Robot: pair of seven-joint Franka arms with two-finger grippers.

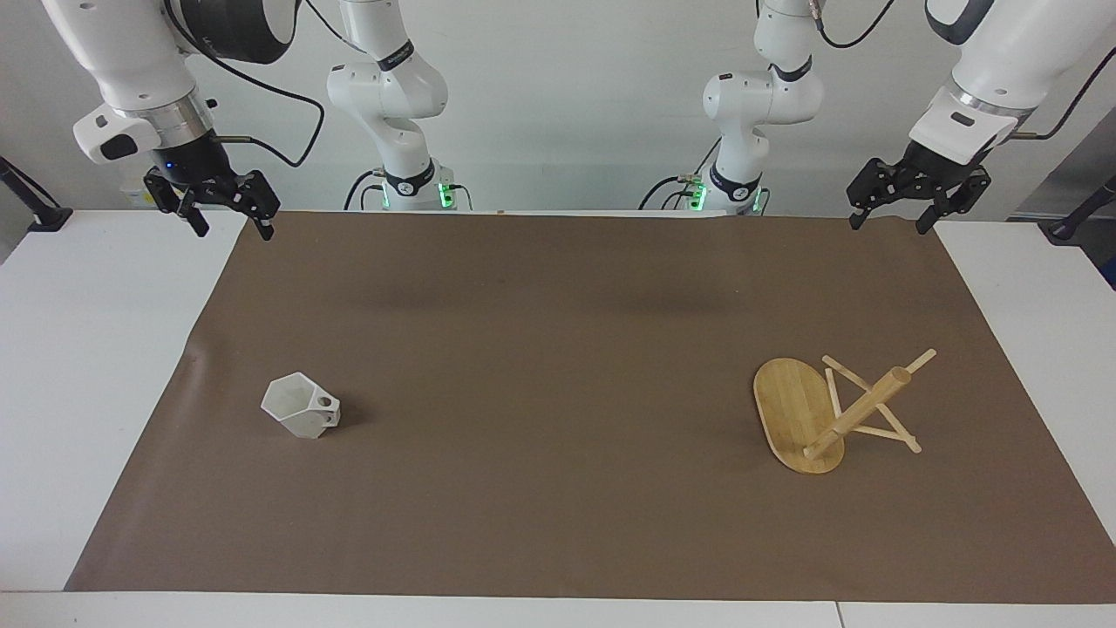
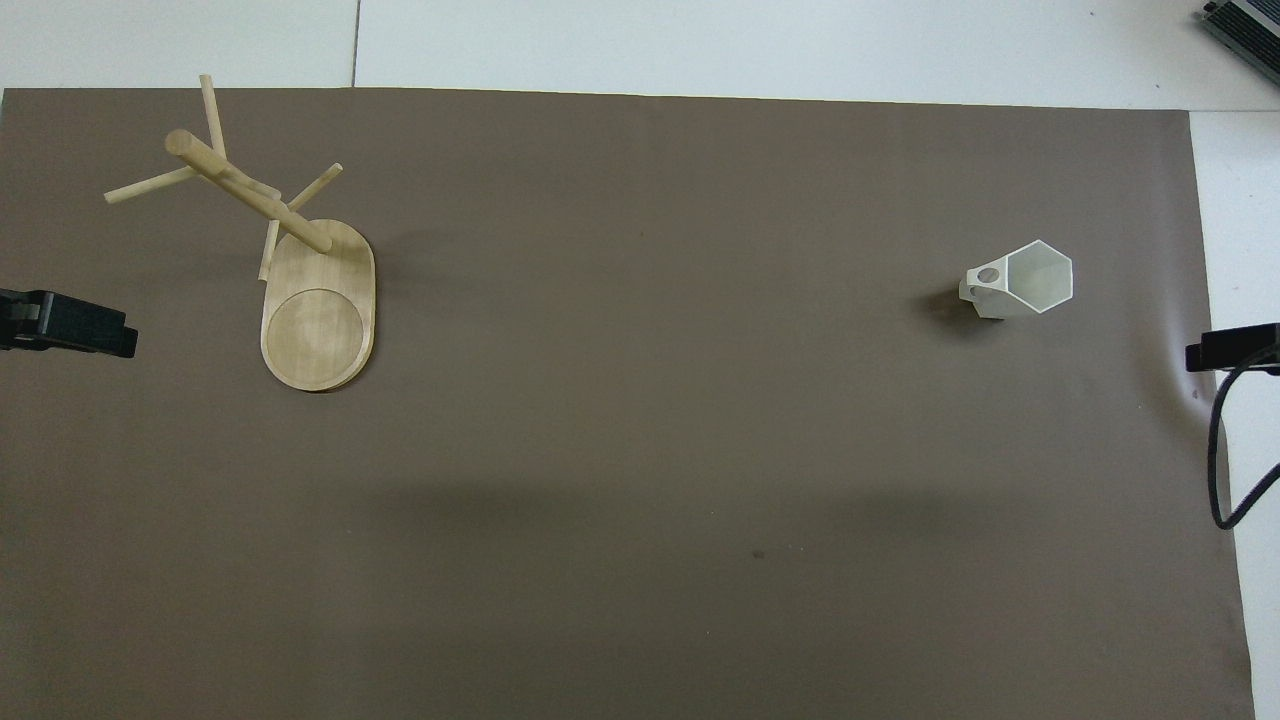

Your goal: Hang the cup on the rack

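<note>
Light: bright, even, from above | Shadows: soft, faint beside cup point(image 1: 301, 407) and rack point(image 1: 798, 425) | Focus: sharp, no glare

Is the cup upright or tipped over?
Upright: the cup stands on the brown mat, its six-sided rim open upward.

left gripper point(image 2: 100, 335) cut by overhead edge, right gripper point(image 2: 1215, 350) likewise
</note>
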